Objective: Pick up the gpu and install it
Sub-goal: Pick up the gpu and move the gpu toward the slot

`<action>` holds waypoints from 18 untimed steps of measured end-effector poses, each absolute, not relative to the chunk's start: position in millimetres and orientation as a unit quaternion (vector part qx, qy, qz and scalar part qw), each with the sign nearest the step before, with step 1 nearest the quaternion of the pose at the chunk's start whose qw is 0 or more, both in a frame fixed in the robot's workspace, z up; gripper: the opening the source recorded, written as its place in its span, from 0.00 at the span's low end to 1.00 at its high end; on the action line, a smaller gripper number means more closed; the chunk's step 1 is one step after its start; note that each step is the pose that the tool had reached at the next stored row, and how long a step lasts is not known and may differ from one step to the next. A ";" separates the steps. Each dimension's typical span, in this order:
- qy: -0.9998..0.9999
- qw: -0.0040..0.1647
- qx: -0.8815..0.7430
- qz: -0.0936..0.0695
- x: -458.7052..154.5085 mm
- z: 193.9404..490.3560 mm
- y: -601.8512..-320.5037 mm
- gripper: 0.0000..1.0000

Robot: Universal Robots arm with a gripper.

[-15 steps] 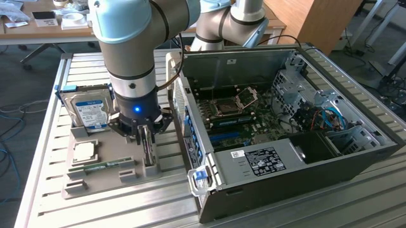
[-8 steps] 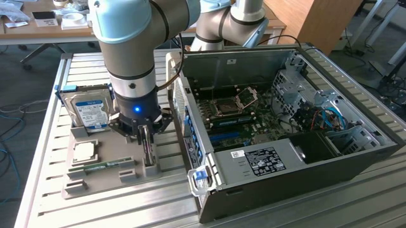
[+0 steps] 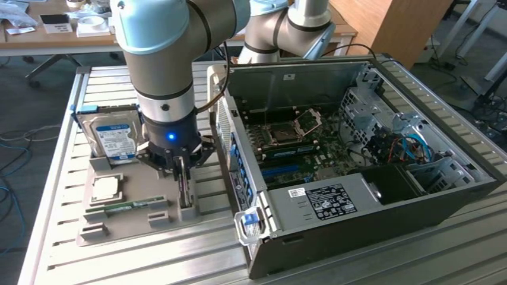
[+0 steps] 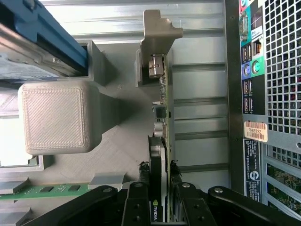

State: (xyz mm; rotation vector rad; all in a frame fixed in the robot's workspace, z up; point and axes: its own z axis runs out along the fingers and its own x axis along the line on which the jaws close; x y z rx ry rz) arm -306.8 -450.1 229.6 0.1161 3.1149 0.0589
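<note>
Exterior view, starting at its left: the hard drive [image 3: 111, 139], silver with a blue-and-white label, stands upright at the back of the grey, ridged printed holder [image 3: 119, 228]. In front of it lie a square processor [image 3: 105, 189] and a slim green memory stick [image 3: 127, 206]. Next across is the gripper [image 3: 184, 169], pointing straight down over the gpu [image 3: 185, 193]. The gpu is directly beneath it: a thin dark card standing on its long edge in the holder's slot. Its length runs parallel to the ported back panel of the computer case [image 3: 443, 202] just beside it. Wrist view: the gripper [image 4: 158, 165] straddles the card's top edge near one end, narrowed close about both faces. It has clamped the card. The gpu [image 4: 162, 117] stretches away to its pale matte metal bracket [image 4: 157, 33]. At the exterior view's right, the open case shows a bare motherboard [image 3: 301, 148] and the card not yet fitted.
</note>
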 end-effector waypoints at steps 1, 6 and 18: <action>0.999 0.012 0.037 0.019 -306.8 229.6 -450.1 0.27; 0.999 0.012 0.025 0.019 -306.9 229.6 -450.1 0.27; 1.000 0.012 0.013 0.019 -306.8 230.2 -450.1 0.27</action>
